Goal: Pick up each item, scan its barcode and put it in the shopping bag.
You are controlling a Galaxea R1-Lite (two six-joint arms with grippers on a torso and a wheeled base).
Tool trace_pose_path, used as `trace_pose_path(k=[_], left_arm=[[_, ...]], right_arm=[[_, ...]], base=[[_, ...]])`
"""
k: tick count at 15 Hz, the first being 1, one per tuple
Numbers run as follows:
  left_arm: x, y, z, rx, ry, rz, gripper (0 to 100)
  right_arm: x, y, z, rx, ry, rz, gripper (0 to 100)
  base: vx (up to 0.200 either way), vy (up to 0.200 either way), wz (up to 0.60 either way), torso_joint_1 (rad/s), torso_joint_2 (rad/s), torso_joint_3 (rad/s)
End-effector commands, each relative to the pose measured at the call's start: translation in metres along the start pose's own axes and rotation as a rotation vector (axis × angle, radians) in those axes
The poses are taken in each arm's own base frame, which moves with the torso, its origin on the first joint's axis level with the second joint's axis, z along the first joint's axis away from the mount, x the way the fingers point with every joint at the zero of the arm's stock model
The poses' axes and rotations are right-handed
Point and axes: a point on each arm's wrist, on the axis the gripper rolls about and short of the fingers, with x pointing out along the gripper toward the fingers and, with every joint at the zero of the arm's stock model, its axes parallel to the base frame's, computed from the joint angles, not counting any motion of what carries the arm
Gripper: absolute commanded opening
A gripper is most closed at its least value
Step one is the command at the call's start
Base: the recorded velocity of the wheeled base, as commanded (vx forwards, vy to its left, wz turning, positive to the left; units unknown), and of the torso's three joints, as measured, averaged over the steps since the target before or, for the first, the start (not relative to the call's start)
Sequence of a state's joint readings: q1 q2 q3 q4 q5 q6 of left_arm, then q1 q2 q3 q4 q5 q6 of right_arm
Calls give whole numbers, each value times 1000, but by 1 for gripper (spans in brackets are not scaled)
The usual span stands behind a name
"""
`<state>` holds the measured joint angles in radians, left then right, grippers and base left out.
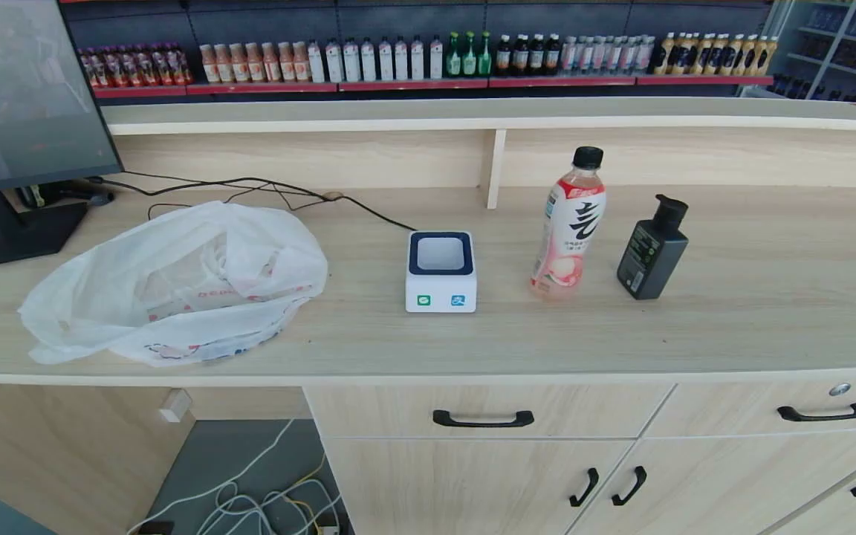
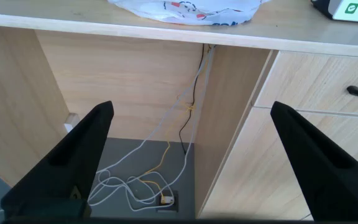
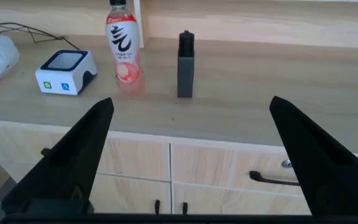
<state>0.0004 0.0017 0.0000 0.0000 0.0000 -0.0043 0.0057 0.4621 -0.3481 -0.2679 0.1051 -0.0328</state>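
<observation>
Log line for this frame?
items: bottle, dispenser upright on counter, right of scanner | bag: left of scanner | left end effector: open, empty | right end effector: open, empty

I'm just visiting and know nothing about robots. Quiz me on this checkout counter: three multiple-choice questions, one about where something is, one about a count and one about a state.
1. What stands between the shopping bag and the pink drink bottle?
A) a basket
B) the white scanner
C) a cup

2. How many bottles stand in the open on the counter?
A) one
B) two
C) four

3. How is the dark pump bottle placed?
A) lying on its side
B) inside the shopping bag
C) upright, apart from the pink drink bottle

Answers:
1 B: the white scanner sits in the gap between the two.
2 B: only the pink drink bottle and the dark pump bottle stand there.
3 C: it stands on its base, with bare counter between it and the pink drink bottle.
</observation>
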Motion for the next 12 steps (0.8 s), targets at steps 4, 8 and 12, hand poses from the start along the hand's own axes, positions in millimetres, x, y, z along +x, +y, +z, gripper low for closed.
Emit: trace_pose_path(k=[4, 8, 12], left_arm=[[0, 0, 0, 0, 0, 1, 100], [0, 0, 0, 0, 0, 0, 100], [0, 0, 0, 0, 0, 0, 100]], right_arm=[[135, 8, 23, 10, -128, 152, 100], [224, 29, 2, 36, -386, 152, 100], [241, 55, -6, 86, -361, 182, 100]], base=[[0, 0, 0, 0, 0, 0], [0, 0, 0, 0, 0, 0], [0, 0, 0, 0, 0, 0]])
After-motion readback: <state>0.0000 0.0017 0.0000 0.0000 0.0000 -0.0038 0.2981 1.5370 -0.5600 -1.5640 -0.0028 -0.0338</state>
